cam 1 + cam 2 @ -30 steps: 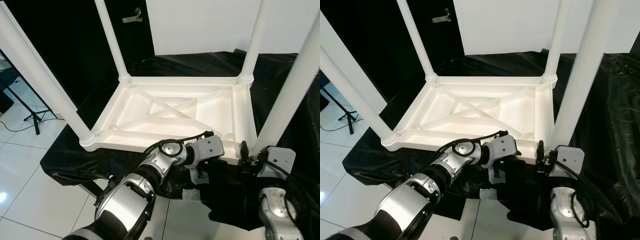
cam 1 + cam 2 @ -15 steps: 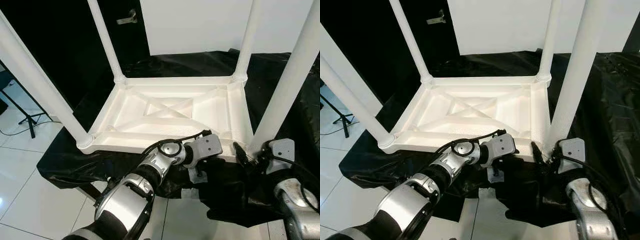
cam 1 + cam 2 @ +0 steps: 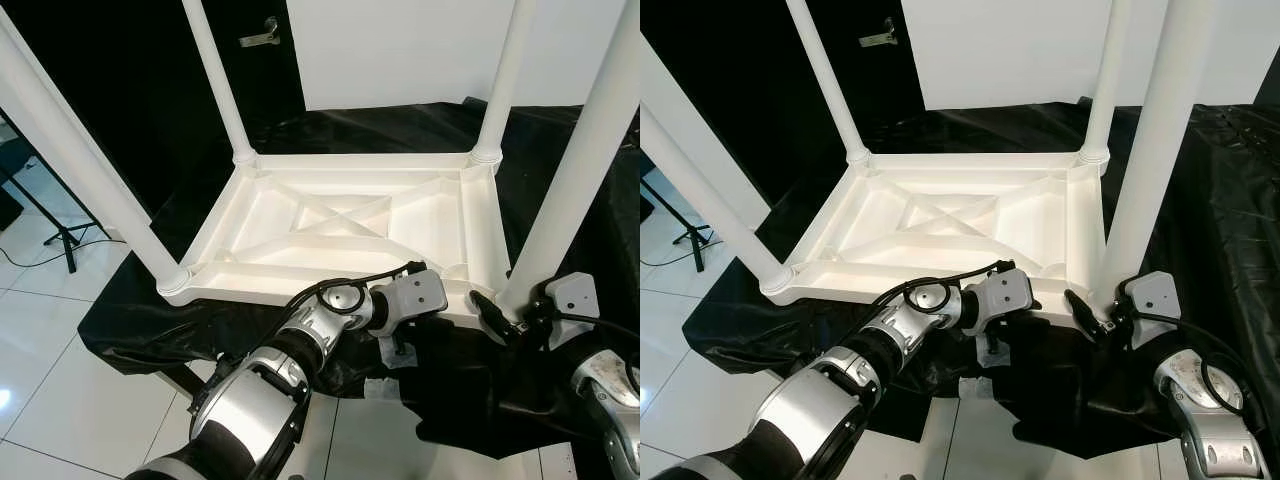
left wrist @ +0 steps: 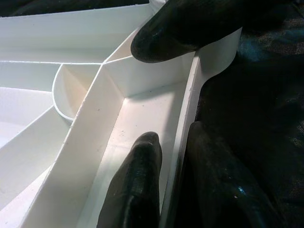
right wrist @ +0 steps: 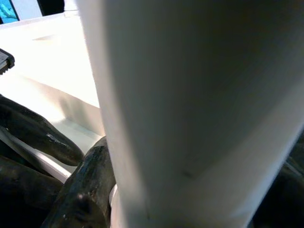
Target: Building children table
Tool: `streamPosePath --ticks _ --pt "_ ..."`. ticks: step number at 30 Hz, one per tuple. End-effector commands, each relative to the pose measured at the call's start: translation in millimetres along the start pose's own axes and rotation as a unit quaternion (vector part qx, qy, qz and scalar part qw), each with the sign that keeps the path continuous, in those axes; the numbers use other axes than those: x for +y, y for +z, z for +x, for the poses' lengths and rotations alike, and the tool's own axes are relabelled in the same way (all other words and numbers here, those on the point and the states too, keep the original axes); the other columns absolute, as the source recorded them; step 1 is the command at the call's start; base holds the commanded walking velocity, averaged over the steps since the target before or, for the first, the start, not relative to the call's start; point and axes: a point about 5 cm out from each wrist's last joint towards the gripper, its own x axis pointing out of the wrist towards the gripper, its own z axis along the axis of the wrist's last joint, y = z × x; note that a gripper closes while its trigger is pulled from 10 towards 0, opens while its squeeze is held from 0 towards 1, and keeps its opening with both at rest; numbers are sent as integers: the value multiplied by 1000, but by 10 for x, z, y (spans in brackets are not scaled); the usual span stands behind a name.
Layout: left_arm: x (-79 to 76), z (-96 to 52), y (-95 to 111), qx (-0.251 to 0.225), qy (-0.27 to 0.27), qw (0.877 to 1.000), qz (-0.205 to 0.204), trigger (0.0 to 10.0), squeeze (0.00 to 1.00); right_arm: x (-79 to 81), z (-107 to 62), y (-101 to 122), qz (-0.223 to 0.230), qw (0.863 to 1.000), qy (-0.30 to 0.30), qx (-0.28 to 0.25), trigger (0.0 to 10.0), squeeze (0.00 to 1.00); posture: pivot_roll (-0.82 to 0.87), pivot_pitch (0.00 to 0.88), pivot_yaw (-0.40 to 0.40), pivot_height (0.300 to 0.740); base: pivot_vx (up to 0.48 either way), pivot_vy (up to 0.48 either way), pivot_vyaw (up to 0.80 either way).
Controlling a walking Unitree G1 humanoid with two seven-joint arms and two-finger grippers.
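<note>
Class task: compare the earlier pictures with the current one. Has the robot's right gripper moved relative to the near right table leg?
Yes. The right gripper has swung from upright beside the near right table leg to slanting low at its base, wrist shifted rightward.

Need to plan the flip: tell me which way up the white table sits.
Upside down. The white table rests top-down on the black cloth, ribbed underside showing, four legs pointing up.

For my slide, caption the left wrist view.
Left tool pinching the near rim of the upturned white children's table, black cloth alongside.

Silver jointed arms, black cables, black fingers (image 4: 137, 185).
</note>
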Motion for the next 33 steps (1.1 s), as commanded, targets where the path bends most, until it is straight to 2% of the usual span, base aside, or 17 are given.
streamPosePath --ticks 1,4,7,9,12,15,19,23,25,26,28,29,30,32,33 --pt "-144 70 -184 33 26 999 -33 10000 0 108 -50 -188 36 998 11 43 0 0 -17 0 104 740 0 0 0" --pt "-144 68 -186 33 26 999 -33 10000 0 155 -44 -193 48 998 3 43 0 0 -18 0 104 740 0 0 0" --pt "-145 72 -180 33 26 999 -32 10000 0 300 2 -190 82 992 -93 33 0 0 -20 0 104 740 0 0 0" --pt "-145 72 -180 33 26 999 -32 10000 0 300 2 -190 82 992 -93 33 0 0 -20 0 104 740 0 0 0" --pt "-148 78 -173 31 25 999 -32 10000 0 389 -98 -177 88 972 -216 13 0 0 -14 0 102 740 0 0 0" --pt "-148 78 -173 31 25 999 -32 10000 0 396 -137 -174 86 966 -246 9 0 0 -14 0 102 740 0 0 0" --pt "-148 65 -191 33 25 999 -32 10000 0 295 -209 -161 70 940 -334 8 0 0 -14 0 103 740 0 0 0" --pt "-149 66 -189 33 24 999 -32 10000 0 308 -201 -157 72 936 -345 11 0 0 -15 0 104 740 0 0 0" --pt "-147 68 -185 32 24 999 -32 10000 0 331 -179 -160 75 939 -336 15 0 0 -17 0 106 740 0 0 0" --pt "-145 70 -181 32 24 999 -31 10000 0 372 -142 -164 76 945 -319 18 6431 0 -20 0 107 740 0 0 0" --pt "-145 70 -180 32 24 999 -31 10000 0 386 -131 -164 76 947 -312 19 6431 0 -20 0 107 740 0 0 0" --pt "-146 71 -179 32 23 999 -31 10000 0 395 -113 -160 78 951 -300 16 10000 1000 -21 0 108 740 0 0 0" --pt "-147 72 -177 31 23 999 -30 10000 0 401 -68 -137 77 960 -268 9 10000 1000 -23 0 108 740 0 0 0" --pt "-148 73 -177 31 23 999 -30 10000 0 403 -58 -131 76 962 -261 7 10000 1000 -23 0 108 740 0 0 0" --pt "-151 75 -177 31 22 999 -30 10000 0 389 -33 -116 68 968 -241 3 10000 1000 -27 0 108 740 0 0 0"
